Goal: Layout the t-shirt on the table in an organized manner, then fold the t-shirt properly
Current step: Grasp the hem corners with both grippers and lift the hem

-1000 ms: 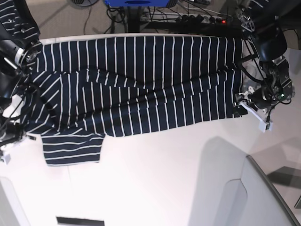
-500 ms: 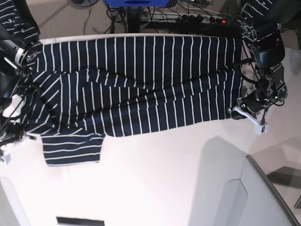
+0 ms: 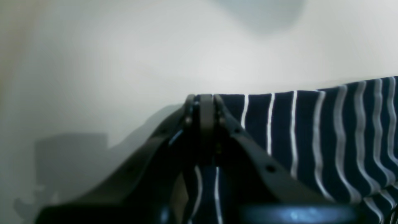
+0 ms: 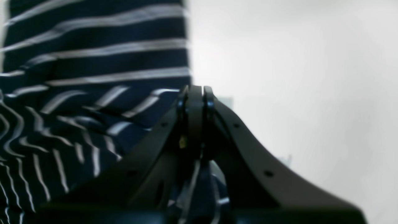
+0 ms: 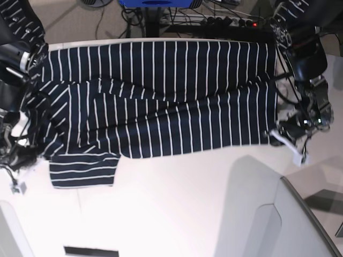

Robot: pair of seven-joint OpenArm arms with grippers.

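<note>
The navy, white-striped t-shirt (image 5: 161, 96) lies spread lengthwise across the back half of the white table (image 5: 177, 203), with wrinkles through its middle and a sleeve (image 5: 83, 168) sticking out at the front left. My left gripper (image 5: 274, 137) is shut on the shirt's front right hem corner. In the left wrist view its tips (image 3: 202, 104) are pressed together, with striped cloth (image 3: 311, 130) beside and under them. My right gripper (image 4: 195, 96) is shut on the t-shirt (image 4: 77, 77) at its left end, and fabric shows between the fingers. In the base view that arm is at the left edge.
A large pale grey moulded part (image 5: 278, 225) covers the front right of the table. Cables and a power strip (image 5: 225, 21) lie behind the table's far edge. A dark slot (image 5: 91, 250) shows at the front left.
My left gripper went from open to shut on the hem corner and drew it slightly toward the front. The right arm shifted a little toward the front with the shirt's left end.
</note>
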